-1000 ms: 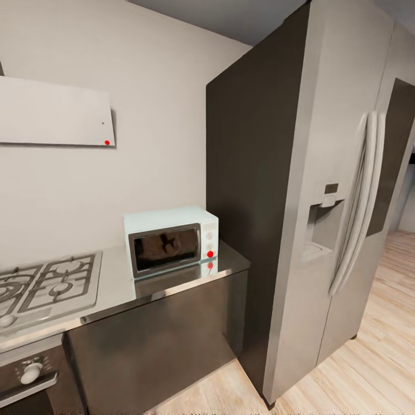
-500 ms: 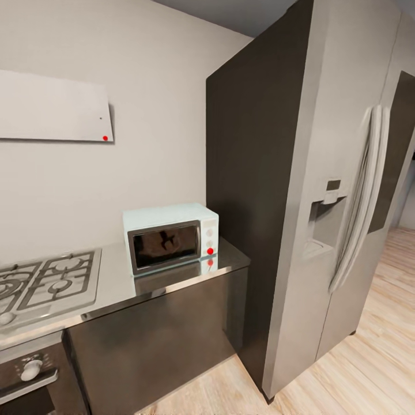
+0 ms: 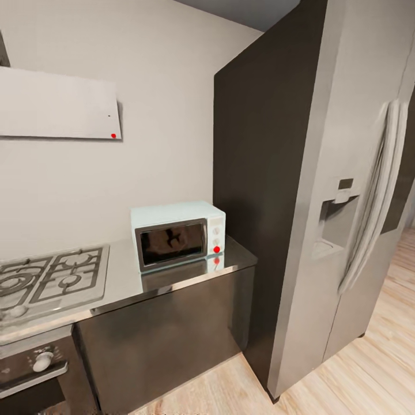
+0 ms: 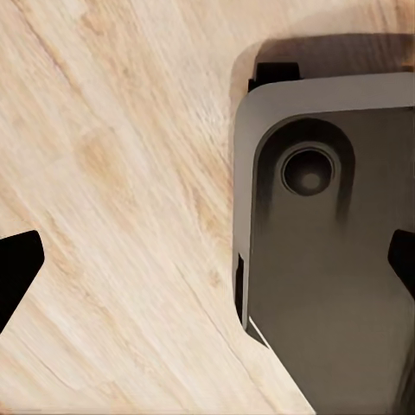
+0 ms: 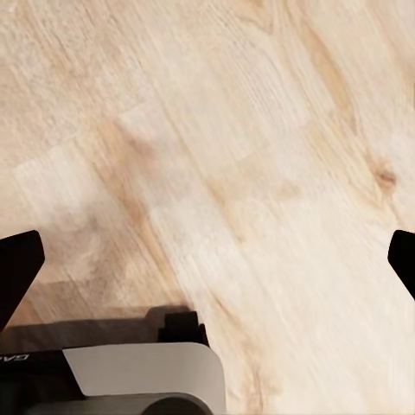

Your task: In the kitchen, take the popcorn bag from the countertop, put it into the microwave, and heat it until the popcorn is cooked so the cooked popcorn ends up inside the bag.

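The microwave [image 3: 178, 234] sits at the right end of the countertop [image 3: 124, 276], pushed up close to the dark side of a tall grey fridge [image 3: 323, 190]. Its dark glass door is shut, and a red indicator light [image 3: 217, 249] glows at the lower right of its front, under two pale knobs. A faint reflection of the light shows on the shiny worktop just in front. To the left of the microwave, along the same surface, lies a gas hob [image 3: 52, 279] with grey grates, and below that is the front of a built-in oven [image 3: 34, 369] with a round white knob. On the wall above the hob hangs a pale range hood [image 3: 57, 104] with its own small red dot. Dark cabinet fronts run under the worktop down to a light wooden floor [image 3: 369, 369].

Both arms hang low, their cameras looking at the floorboards. The left gripper [image 4: 207, 268] has its dark fingertips spread wide apart at the edges of the view, with nothing between them, over part of the robot's grey base [image 4: 328, 233]. The right gripper [image 5: 207, 268] is likewise spread and holds nothing, over bare boards.
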Tool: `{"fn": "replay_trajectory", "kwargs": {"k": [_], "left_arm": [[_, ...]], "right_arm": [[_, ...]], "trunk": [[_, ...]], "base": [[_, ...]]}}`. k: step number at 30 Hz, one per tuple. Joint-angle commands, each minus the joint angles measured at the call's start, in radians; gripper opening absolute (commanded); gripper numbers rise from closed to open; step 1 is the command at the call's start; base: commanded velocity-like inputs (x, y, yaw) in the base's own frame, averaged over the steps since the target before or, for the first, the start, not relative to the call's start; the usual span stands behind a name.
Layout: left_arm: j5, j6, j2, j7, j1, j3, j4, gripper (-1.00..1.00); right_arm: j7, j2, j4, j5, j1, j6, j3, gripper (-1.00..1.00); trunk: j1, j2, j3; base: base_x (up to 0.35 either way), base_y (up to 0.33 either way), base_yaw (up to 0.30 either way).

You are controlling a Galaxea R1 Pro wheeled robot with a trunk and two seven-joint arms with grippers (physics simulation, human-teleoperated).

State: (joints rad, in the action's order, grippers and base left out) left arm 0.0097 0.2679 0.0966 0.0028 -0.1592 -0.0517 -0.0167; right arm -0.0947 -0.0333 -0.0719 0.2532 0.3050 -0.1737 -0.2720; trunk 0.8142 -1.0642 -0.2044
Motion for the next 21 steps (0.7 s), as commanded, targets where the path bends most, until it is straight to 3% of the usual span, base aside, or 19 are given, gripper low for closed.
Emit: {"fn": "replay_trajectory", "kwargs": {"k": [1, 21], "left_arm": [[0.001, 0.005, 0.0, 0.0, 0.0, -0.005, -0.002, 1.0], [0.001, 0.0, 0.0, 0.0, 0.0, -0.005, -0.002, 1.0]], "right_arm": [[-0.005, -0.001, -0.005, 0.011, 0.002, -0.007, -0.008, 1.0], [-0.005, -0.001, -0.005, 0.011, 0.002, -0.007, -0.009, 1.0]], "trunk": [[0.0, -0.001, -0.002], [0.0, -0.001, -0.019]], "base": [[0.0, 0.0, 0.213], [0.0, 0.0, 0.218]]}}
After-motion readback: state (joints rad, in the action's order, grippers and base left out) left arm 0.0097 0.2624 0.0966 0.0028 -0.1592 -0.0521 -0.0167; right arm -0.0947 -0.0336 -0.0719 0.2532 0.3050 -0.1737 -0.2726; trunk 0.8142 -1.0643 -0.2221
